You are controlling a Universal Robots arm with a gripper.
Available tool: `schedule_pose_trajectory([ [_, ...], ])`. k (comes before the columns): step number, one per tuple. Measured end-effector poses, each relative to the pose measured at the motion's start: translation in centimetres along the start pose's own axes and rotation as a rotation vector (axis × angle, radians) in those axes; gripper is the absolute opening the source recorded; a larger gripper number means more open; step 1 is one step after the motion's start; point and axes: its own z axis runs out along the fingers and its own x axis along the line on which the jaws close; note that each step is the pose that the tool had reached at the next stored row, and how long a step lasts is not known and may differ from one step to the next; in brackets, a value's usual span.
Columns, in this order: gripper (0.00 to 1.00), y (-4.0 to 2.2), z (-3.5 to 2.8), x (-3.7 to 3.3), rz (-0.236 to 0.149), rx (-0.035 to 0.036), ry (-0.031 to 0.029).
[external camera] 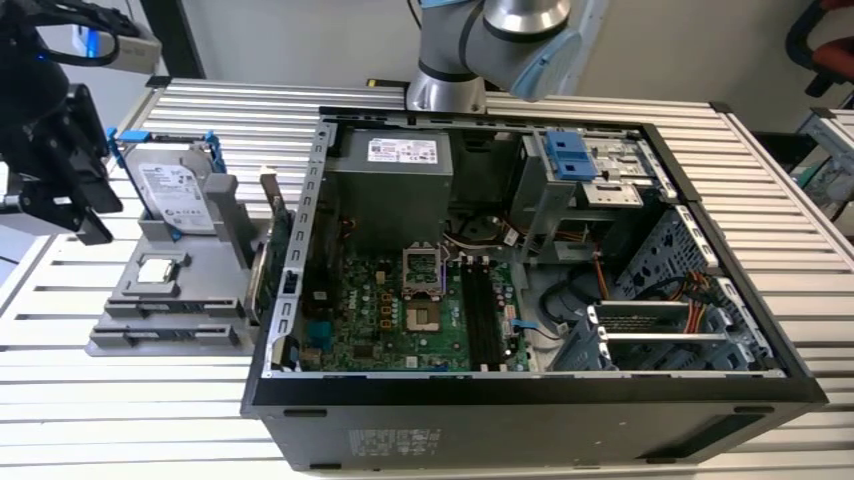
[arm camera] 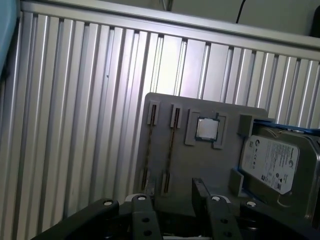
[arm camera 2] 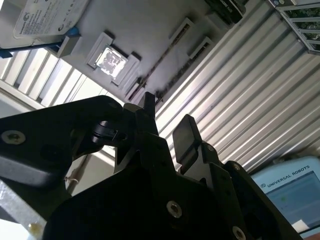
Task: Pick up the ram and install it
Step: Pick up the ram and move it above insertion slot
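One wide-spread claw point(arm camera: 172, 207) hovers near the ram point(arm camera: 148, 147) in its tray point(arm camera: 210, 167).

Open room above the gray tray point(arm camera: 200, 165) and over the bare slatted table point(arm camera: 75, 125) on one side of it, giving a clear approach to the two thin ram point(arm camera: 149, 150) sticks seated in narrow slots near that edge. Blocked on the tray's other side by an upright hard drive point(arm camera: 272, 160) in blue rails, with a square processor chip point(arm camera: 206, 128) set between drive and slots. In the exterior view, hemmed in further by a dark card point(external camera: 280, 280) standing on edge and, just past it, the wall of the open computer case point(external camera: 316, 220).
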Motion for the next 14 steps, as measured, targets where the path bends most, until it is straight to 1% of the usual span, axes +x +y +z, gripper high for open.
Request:
schedule_pose_trajectory([
  [8, 1.00, 0.01, 0.63, 0.03, 0.000, -0.0001, 0.0001],
  [14, 1.00, 0.01, 0.75, 0.03, 0.000, -0.0001, 0.0000],
])
